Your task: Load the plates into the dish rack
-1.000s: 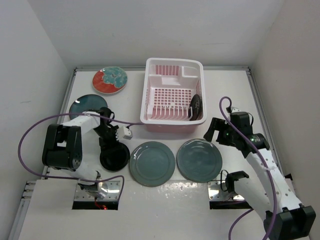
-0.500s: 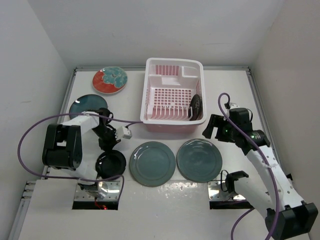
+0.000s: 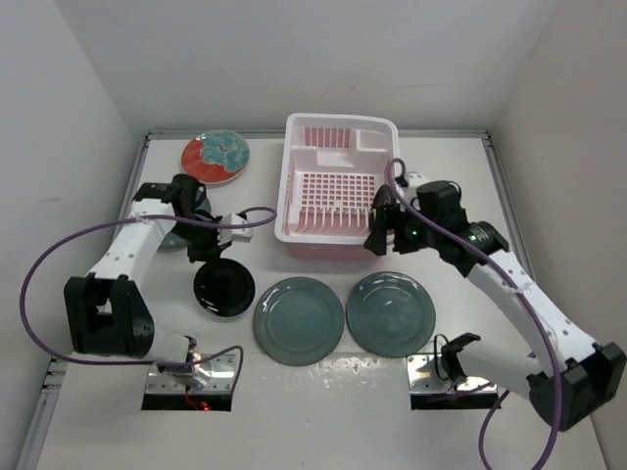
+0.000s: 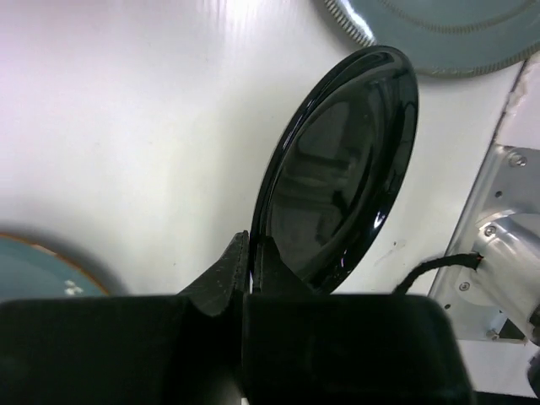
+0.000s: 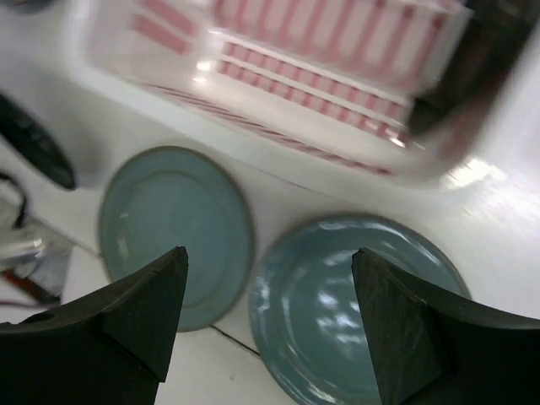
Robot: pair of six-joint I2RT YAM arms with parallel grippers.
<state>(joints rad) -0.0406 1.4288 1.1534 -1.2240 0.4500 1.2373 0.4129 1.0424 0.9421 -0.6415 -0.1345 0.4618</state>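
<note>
My left gripper (image 3: 209, 253) (image 4: 251, 253) is shut on the rim of the small black plate (image 3: 223, 289) (image 4: 337, 177), which hangs tilted on edge above the table. The pink-and-white dish rack (image 3: 340, 129) (image 5: 253, 59) stands at the back centre. Hovering open and holding nothing at the rack's front right corner, my right gripper (image 3: 375, 227) (image 5: 270, 257) is above two grey-teal plates (image 3: 299, 320) (image 3: 391, 313) (image 5: 173, 232) (image 5: 363, 304) lying flat. A red plate with a pale blue centre (image 3: 215, 157) lies at the back left. A darker teal plate (image 3: 174, 233) (image 4: 34, 266) is mostly hidden by my left arm.
A dark, blurred shape (image 5: 498, 51) sits in the rack's right end. White walls close in the table on three sides. Metal base plates (image 3: 191, 377) (image 3: 441, 372) (image 4: 506, 228) and purple cables (image 3: 59, 255) lie along the near edge.
My left gripper closed on the black plate's rim and carried it up and away from the near edge. The right arm swung left to the rack's front right corner.
</note>
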